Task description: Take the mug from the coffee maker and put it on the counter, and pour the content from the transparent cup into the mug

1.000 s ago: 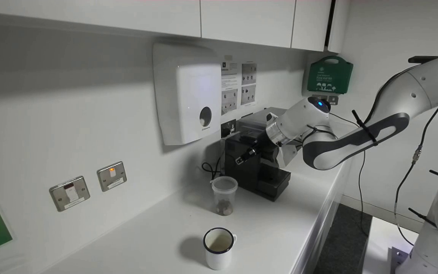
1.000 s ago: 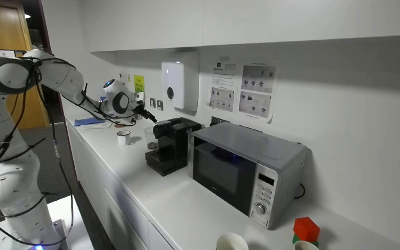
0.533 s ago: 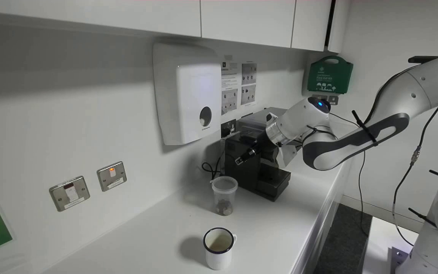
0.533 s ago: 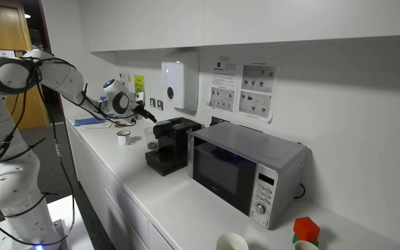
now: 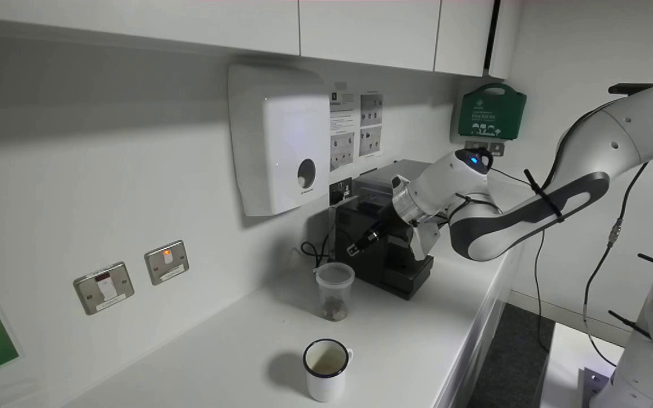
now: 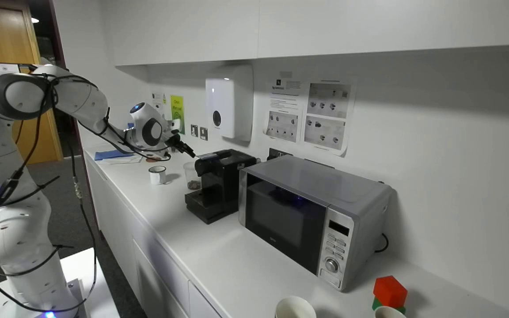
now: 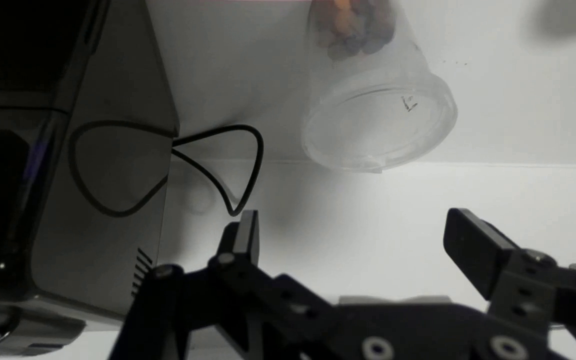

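The white mug (image 5: 326, 374) with a dark rim stands upright on the white counter (image 5: 236, 351); it also shows in an exterior view (image 6: 157, 176). The transparent cup (image 5: 335, 292), with small dark pieces at its bottom, stands upright between the mug and the black coffee maker (image 5: 366, 249). My gripper (image 5: 353, 249) is tilted downward beside the coffee maker, above and behind the cup. In the wrist view the gripper (image 7: 353, 235) is open with nothing between its fingers. The cup (image 7: 378, 120) lies ahead of the fingers, apart from them. The mug is out of the wrist view.
A grey microwave (image 6: 298, 212) stands beside the coffee maker. A white wall dispenser (image 5: 281, 136) hangs above the counter. A black cable (image 7: 253, 165) loops beside the coffee maker near the wall. Red and green blocks (image 6: 389, 291) and a white cup (image 6: 295, 308) stand at the near end.
Over the last half second my arm and gripper have moved slightly lower and a little away from the coffee maker. The mug and cup have not moved.
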`<control>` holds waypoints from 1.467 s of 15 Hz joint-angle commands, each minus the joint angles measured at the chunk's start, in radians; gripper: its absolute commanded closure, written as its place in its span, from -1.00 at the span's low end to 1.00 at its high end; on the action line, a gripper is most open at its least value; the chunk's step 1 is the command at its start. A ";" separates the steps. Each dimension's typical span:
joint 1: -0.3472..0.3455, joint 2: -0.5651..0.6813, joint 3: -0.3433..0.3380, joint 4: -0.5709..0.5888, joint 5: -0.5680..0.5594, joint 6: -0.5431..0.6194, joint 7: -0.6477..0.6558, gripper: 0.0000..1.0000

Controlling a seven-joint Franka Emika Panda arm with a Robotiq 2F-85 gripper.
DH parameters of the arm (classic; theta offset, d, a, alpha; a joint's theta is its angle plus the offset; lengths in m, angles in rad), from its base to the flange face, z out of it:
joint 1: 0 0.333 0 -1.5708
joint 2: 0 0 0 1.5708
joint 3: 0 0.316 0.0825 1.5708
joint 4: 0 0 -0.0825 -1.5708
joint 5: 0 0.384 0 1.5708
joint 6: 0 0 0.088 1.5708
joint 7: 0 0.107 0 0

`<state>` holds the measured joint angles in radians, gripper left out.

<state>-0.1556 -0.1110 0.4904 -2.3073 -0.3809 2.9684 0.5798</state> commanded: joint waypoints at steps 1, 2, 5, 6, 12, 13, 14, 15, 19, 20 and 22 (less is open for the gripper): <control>0.019 0.048 0.014 0.051 0.028 -0.065 -0.012 -1.00; 0.022 0.059 0.018 0.060 0.039 -0.085 -0.018 -1.00; 0.038 0.086 0.026 0.089 0.073 -0.149 -0.033 -1.00; 0.042 0.093 0.027 0.098 0.079 -0.165 -0.032 -1.00; 0.024 0.092 0.019 0.144 -0.065 -0.217 0.177 -1.00; 0.021 0.095 0.017 0.158 -0.100 -0.242 0.241 -1.00; 0.022 0.100 0.015 0.172 -0.128 -0.265 0.294 -1.00; 0.022 0.105 0.015 0.187 -0.159 -0.292 0.352 -1.00; 0.031 0.136 0.021 0.237 -0.204 -0.381 0.458 -1.00; 0.033 0.144 0.023 0.247 -0.203 -0.399 0.466 -1.00; 0.039 0.166 0.026 0.270 -0.183 -0.424 0.457 -1.00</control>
<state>-0.1250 0.0078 0.5091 -2.1009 -0.5456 2.6005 1.0050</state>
